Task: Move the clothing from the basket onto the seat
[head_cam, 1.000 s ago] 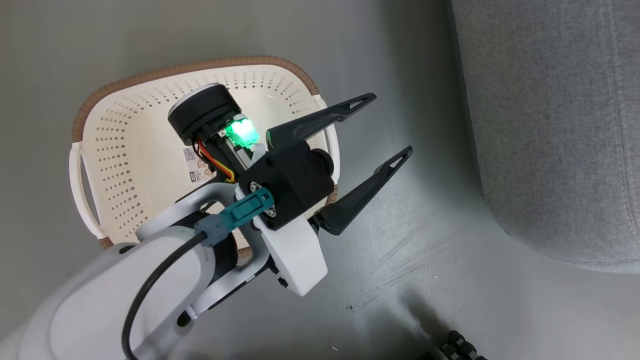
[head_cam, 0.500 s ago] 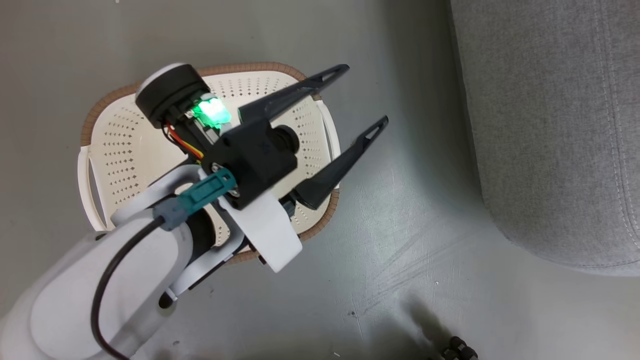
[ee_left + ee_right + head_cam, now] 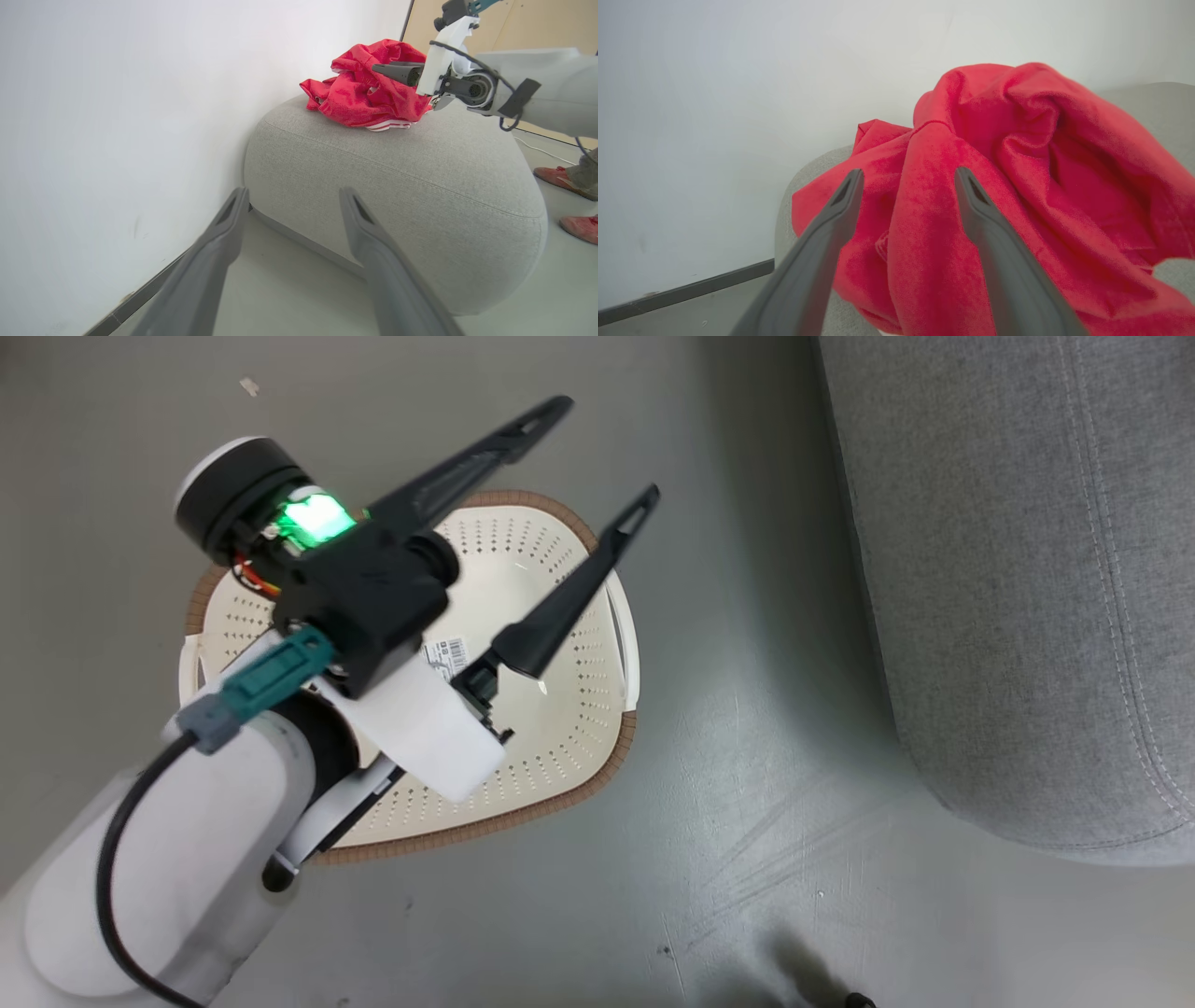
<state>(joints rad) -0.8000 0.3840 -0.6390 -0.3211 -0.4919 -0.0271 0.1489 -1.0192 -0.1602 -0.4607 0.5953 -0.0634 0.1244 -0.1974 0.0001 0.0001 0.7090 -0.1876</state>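
Clothing (image 3: 355,93) crumpled on seat (image 3: 397,186), left claw (image 3: 605,449) splayed above half-hidden basket (image 3: 579,709), right claw (image 3: 908,172) splayed too.

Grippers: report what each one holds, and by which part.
Nothing is held. The left gripper is open and empty near the basket; the right gripper is open at the clothing, which lies heaped on the seat, with no fold pinched.

left hand (image 3: 608,447) swung up-left | now over the basket (image 3: 588,714), no longer past its right rim | camera shifted
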